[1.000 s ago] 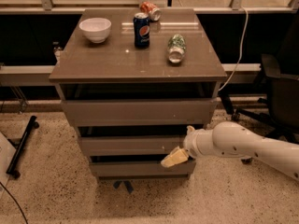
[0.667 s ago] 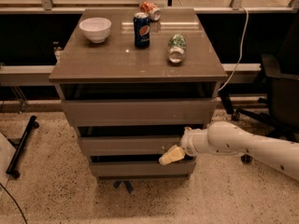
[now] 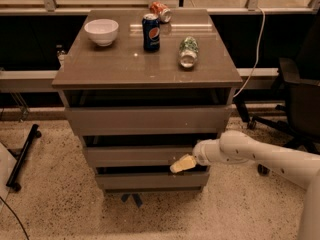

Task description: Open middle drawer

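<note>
Approach step: hand set at the lower right edge of the middle drawer, pull not yet made.

Hand sits centre-right in the frame, its pale tip at the dark gap between the middle drawer and the bottom drawer front; it is open. Middle drawer lies under the taller top drawer front and appears shut or nearly so. Judged next: catch the handleless lower lip, then draw straight out toward the viewer, kept level so the hold does not slip. Table carries a white bowl, an upright blue can, a tipped red can and a green can on its side; a jerk could roll the green can. Floor is speckled stone. Office chair stands at right, white cable hangs at upper right, black stand foot lies at left.
</note>
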Tool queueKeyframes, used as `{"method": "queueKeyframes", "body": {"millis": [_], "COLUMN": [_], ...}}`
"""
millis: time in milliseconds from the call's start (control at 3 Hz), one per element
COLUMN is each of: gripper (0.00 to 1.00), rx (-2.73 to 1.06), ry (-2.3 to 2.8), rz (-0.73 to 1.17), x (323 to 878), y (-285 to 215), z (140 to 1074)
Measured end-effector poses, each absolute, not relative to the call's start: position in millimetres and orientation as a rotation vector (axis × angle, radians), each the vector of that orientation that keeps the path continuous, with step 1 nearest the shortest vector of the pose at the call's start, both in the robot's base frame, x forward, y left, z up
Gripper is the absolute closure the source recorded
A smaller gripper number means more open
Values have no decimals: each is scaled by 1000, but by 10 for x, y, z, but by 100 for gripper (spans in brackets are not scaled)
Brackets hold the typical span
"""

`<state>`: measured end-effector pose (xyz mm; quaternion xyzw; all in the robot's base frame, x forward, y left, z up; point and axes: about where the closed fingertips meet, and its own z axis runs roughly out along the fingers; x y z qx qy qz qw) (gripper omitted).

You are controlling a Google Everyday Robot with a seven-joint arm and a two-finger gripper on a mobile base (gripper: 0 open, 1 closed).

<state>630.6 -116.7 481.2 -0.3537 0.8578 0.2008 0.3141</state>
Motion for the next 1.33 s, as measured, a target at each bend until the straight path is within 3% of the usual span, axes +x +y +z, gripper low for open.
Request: {"method": "queueKeyframes", "body": {"millis": [667,1333], "gripper": [0,49], "rx": [-909,-1112], "ry": [2282,2298], "rz": [597,589], "x": [6588,6122], "y": [-1154,-1023], "z": [4548,4627]}}
